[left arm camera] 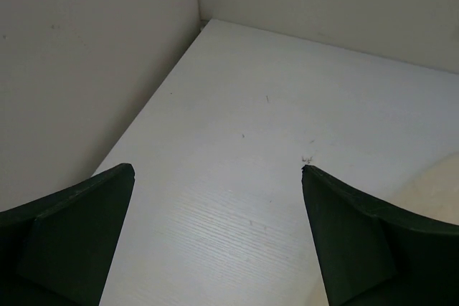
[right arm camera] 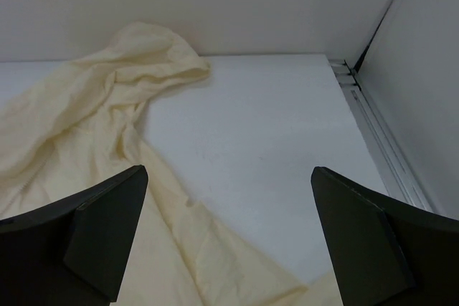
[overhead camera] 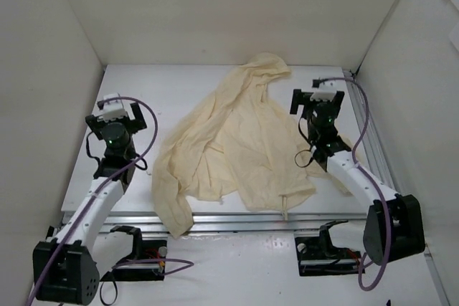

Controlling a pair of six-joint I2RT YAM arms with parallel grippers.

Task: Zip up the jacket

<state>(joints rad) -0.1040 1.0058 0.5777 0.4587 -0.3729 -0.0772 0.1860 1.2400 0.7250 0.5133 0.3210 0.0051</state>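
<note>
The pale cream-yellow jacket (overhead camera: 233,145) lies crumpled on the white table, hood toward the back wall, one sleeve hanging over the front edge. It also shows in the right wrist view (right arm camera: 93,127), hood at the upper left. My left gripper (overhead camera: 118,114) is open and empty, raised over bare table well left of the jacket; its dark fingers (left arm camera: 72,234) stand wide apart. My right gripper (overhead camera: 320,103) is open and empty, raised over the jacket's right edge, with its fingers (right arm camera: 93,234) wide apart. The zipper is not discernible.
White walls enclose the table (overhead camera: 136,91) at the back and on both sides. A metal rail (right arm camera: 380,141) runs along the right wall. An aluminium rail lines the front edge (overhead camera: 229,220).
</note>
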